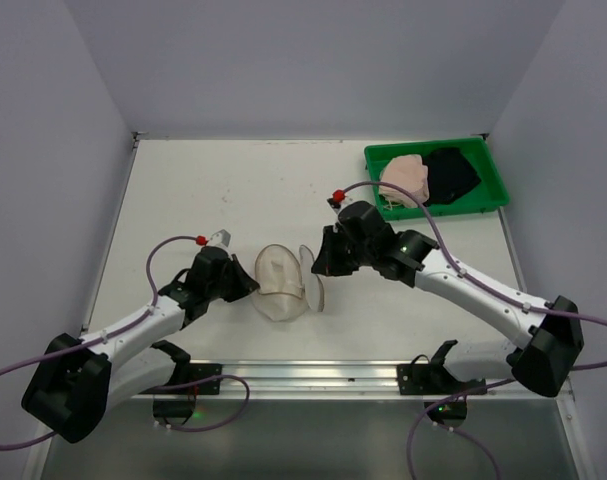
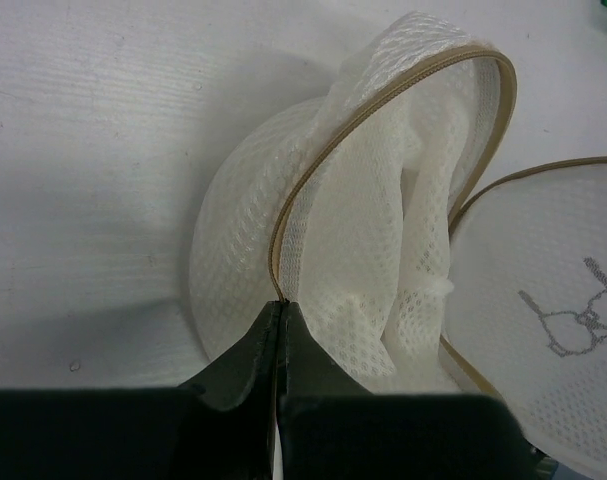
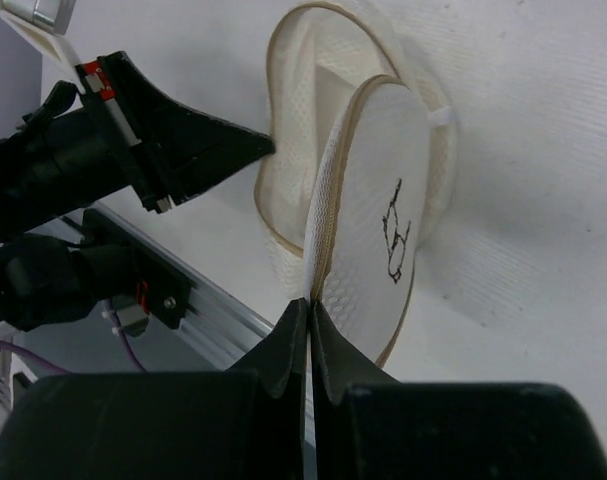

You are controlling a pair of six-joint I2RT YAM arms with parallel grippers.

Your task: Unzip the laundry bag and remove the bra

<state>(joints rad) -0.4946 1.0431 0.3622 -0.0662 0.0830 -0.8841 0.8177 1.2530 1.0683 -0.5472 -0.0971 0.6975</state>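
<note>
1. Left hand (image 2: 281, 312): clenched, its two fingers pressed flat together on the tan zip tape at the rim of the laundry bag's (image 2: 238, 240) bowl-shaped half.
2. Right hand (image 3: 310, 312): likewise clenched, pinching the edge of the lid (image 3: 368, 170), the laundry bag's round flat half, which stands on edge and leans away from the bowl half.
3. Laundry bag: cream-white mesh, unzipped so that the two halves gape apart. It lies between the two hands, the left hand touching its left side and the right hand its right. Loose folds of white mesh fill the bowl half; whether they are a garment cannot be told.
4. Pictogram (image 3: 395, 235): a small dark line drawing of a bra on the flat face of the lid.
5. Bench (image 1: 183, 200): white, carrying the laundry bag.
6. Green tray (image 1: 491, 180): well apart from the laundry bag, beyond it and to its right. It holds a beige garment (image 1: 405, 180) and a black garment (image 1: 451, 172) side by side.
</note>
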